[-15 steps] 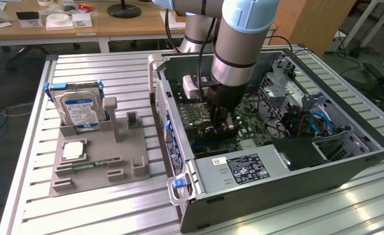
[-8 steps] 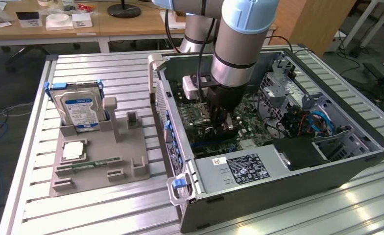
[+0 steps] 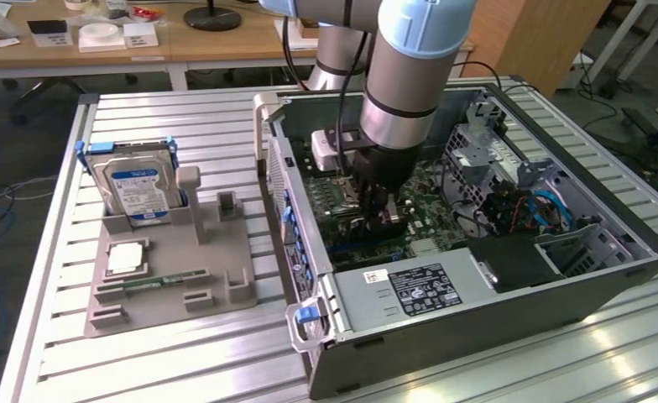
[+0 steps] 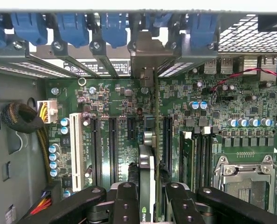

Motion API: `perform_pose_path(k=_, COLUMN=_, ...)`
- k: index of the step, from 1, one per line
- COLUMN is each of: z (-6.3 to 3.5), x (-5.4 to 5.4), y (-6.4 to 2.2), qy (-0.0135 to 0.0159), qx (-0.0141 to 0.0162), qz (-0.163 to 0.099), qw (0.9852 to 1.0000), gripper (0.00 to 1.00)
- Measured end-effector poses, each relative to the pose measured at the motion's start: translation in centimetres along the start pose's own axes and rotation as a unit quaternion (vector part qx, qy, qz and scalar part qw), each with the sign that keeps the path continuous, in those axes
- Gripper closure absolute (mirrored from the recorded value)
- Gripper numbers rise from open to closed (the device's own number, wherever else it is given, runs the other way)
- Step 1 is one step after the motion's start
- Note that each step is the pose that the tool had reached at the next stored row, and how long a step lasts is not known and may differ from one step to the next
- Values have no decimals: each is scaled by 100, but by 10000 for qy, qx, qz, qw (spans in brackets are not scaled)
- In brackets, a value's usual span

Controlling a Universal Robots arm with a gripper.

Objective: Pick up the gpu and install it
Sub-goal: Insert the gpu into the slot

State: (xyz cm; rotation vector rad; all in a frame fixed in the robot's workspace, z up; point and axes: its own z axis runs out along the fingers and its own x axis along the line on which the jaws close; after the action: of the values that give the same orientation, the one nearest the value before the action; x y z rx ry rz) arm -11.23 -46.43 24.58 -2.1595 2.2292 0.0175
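Black gripper point(image 4: 147, 198) fingers point(image 4: 125, 205) pinch the gpu point(image 4: 147, 177) edge-on, card upright over the green motherboard point(image 4: 110, 107) slots, its metal bracket reaching the blue-clipped rear slots. In the exterior view the arm point(image 3: 402, 75) reaches down into the open PC case point(image 3: 597, 277) at frame centre; the hard drive point(image 3: 133, 189) stands in the grey holder point(image 3: 167, 290) at left.

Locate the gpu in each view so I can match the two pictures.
Exterior view: the gpu sits under the arm's gripper, deep inside the open computer case, mostly hidden.
Wrist view: the gpu stands edge-on between the gripper's fingers, over the slots.
Shared landmark: the green motherboard.
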Motion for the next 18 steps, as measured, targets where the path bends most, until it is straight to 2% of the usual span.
perform_pose_path(k=18, z=22, x=-20, y=25, qy=0, qx=1, qz=2, qw=10000, gripper=73)
